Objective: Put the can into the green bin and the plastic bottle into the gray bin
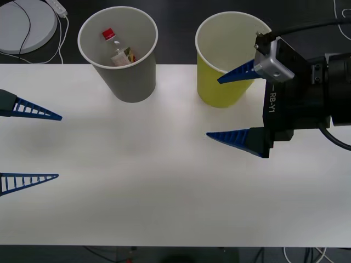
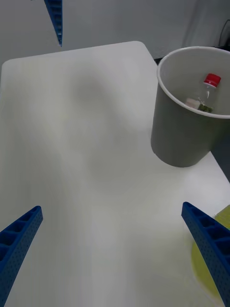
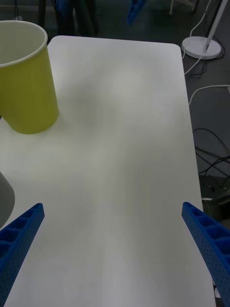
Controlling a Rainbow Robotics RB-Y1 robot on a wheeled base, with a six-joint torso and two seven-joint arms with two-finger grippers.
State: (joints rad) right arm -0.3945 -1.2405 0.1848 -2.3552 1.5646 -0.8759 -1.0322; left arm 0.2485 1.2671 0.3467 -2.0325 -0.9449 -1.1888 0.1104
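The gray bin (image 1: 118, 55) stands at the table's far edge, left of centre, with the plastic bottle (image 1: 117, 48) lying inside it, red cap up. The green bin (image 1: 222, 66) stands to its right. The can is out of view. My right gripper (image 1: 212, 108) hovers open just in front of the green bin, one finger overlapping its rim, nothing between the fingers. My left gripper (image 1: 59, 146) is open over the table's left side. In the right wrist view the gray bin (image 2: 184, 129) holds the bottle (image 2: 209, 87). In the left wrist view the green bin (image 3: 26, 81) stands across the table.
A white table (image 1: 164, 192) carries both bins near its far edge. Beyond the far left corner sits a round white base (image 1: 24, 24) with a cable over it. The same base (image 3: 201, 45) and loose cables lie on the floor beside the table.
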